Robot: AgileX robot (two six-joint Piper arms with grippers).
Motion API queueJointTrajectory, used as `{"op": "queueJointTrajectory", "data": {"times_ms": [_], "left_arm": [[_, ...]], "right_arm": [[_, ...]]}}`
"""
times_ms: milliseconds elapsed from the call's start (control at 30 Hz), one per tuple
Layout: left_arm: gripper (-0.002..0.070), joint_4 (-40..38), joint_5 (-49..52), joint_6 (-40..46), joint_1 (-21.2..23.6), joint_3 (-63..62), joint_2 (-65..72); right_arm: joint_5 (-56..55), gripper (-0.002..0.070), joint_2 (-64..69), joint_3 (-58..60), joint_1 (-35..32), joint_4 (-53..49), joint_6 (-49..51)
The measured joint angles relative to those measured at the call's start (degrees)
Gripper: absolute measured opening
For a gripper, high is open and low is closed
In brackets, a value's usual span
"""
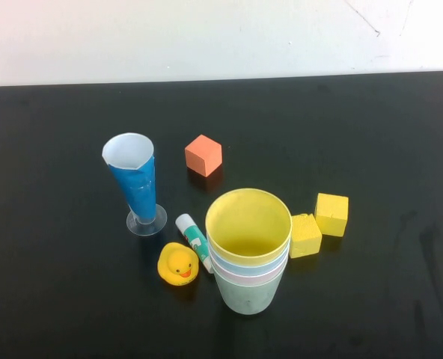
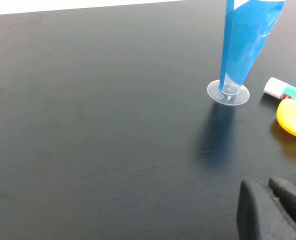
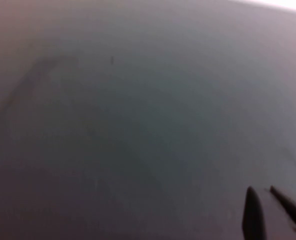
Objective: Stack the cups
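The cups stand nested in one upright stack at the table's front middle. The yellow cup (image 1: 248, 224) is on top, with the light blue rim (image 1: 229, 263) and the pink rim (image 1: 240, 277) under it and the green cup (image 1: 245, 297) at the bottom. Neither arm shows in the high view. My left gripper (image 2: 260, 182) is shut and empty, high over bare table to the left of the tall blue glass (image 2: 243, 40). My right gripper (image 3: 262, 190) is shut and empty over bare dark table.
The tall blue glass (image 1: 135, 183) with a clear foot stands left of the stack. A yellow rubber duck (image 1: 178, 264) and a glue stick (image 1: 194, 239) lie beside the stack. An orange cube (image 1: 203, 155) lies behind it, and two yellow cubes (image 1: 305, 235) (image 1: 331, 214) to its right.
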Motion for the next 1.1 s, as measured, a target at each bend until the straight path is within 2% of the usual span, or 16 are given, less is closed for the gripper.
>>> {"op": "queueJointTrajectory", "data": {"times_ms": [1100], "left_arm": [[0.0001, 0.0, 0.0, 0.1, 0.0, 0.0, 0.0]], "right_arm": [[2.2, -0.0003, 0.0, -0.1, -2.8, -2.2, 0.5]]}}
